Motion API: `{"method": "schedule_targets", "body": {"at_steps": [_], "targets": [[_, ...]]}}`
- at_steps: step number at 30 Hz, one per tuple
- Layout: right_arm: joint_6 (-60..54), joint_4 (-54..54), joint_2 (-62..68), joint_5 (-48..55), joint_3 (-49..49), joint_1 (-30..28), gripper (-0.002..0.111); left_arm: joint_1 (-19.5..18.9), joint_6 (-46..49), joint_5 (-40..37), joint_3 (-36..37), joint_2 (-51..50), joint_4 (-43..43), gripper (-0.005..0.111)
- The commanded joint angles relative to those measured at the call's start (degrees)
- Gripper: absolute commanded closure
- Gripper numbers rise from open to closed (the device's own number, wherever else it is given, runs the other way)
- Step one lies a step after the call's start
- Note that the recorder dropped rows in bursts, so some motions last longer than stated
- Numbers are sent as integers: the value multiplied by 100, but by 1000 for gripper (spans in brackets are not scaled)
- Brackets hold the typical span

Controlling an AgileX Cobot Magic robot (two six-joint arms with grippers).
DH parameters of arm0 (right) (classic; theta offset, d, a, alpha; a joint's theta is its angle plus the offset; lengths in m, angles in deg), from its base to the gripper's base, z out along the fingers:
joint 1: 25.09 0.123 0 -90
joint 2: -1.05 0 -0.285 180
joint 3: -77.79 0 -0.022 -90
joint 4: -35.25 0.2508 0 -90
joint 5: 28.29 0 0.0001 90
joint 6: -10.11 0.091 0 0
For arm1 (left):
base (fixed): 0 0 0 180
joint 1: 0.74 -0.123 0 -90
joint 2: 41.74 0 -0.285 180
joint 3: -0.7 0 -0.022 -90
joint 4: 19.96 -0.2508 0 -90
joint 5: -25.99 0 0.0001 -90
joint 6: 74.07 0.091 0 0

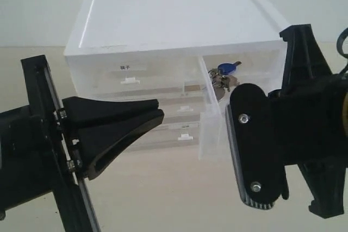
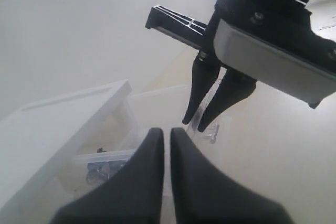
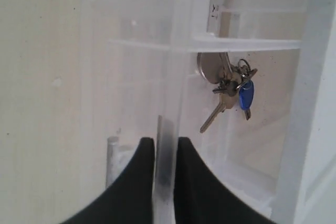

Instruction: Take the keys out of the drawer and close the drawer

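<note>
Drawer [image 3: 136,51]: pulled out of cabinet [image 1: 174,20], front wall pinched in right gripper [image 3: 165,142], jaws narrow. Keys [image 3: 228,85]: inside drawer toward rear edge, beyond right gripper, untouched. Left gripper [image 2: 165,132]: nearly closed, empty.

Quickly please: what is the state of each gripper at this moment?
Left gripper: jaws closed, holding nothing.
Right gripper: jaws closed on the front wall of the open drawer.
</note>
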Motion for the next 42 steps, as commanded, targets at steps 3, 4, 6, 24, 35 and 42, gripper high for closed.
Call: {"method": "schedule_targets", "body": {"at_steps": [3, 4, 6, 24, 35, 42], "targets": [[490, -644, -44, -863, 80, 53, 101, -13, -75, 24, 11, 28, 0, 102], [540, -644, -44, -923, 70, 53, 96, -13, -75, 24, 11, 28, 0, 102], [592, -737, -44, -975, 70, 53, 84, -13, -75, 14, 11, 28, 1, 102], [1256, -230, -1015, -1467, 80, 53, 75, -13, -92, 40, 97, 28, -11, 102], [5485, -1048, -200, -765, 209, 53, 62, -13, -326, 113, 97, 28, -69, 102], [6418, -486, 734, -722, 814, -751, 57, -13, -643, 113, 97, 28, -408, 102]]}}
